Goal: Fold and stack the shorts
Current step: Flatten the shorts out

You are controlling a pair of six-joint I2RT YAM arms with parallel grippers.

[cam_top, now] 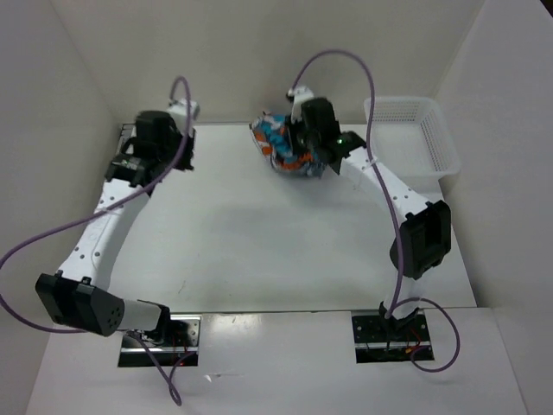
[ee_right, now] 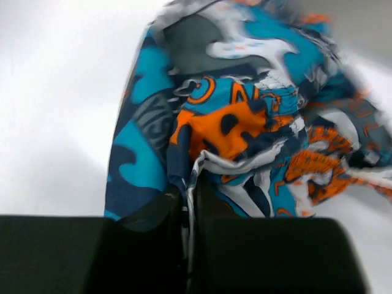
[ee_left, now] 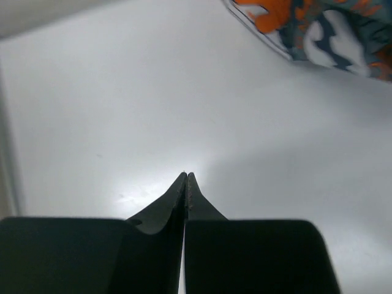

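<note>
The shorts (cam_top: pixel 278 144) hang bunched from my right gripper over the far middle of the white table, printed in blue, orange, white and grey. My right gripper (cam_top: pixel 313 154) is at their right side, shut on a fold of the fabric. In the right wrist view the shorts (ee_right: pixel 239 122) fill the frame and a white-edged fold is pinched between my right gripper's (ee_right: pixel 191 184) fingers. My left gripper (cam_top: pixel 130 164) is at the far left of the table, away from the shorts. In the left wrist view my left gripper (ee_left: pixel 186 177) is shut and empty over bare table, with the shorts' edge (ee_left: pixel 318 30) at the top right.
A white plastic mesh basket (cam_top: pixel 413 138) stands at the far right of the table, close to the right arm's elbow. White walls close in the table on the left, back and right.
</note>
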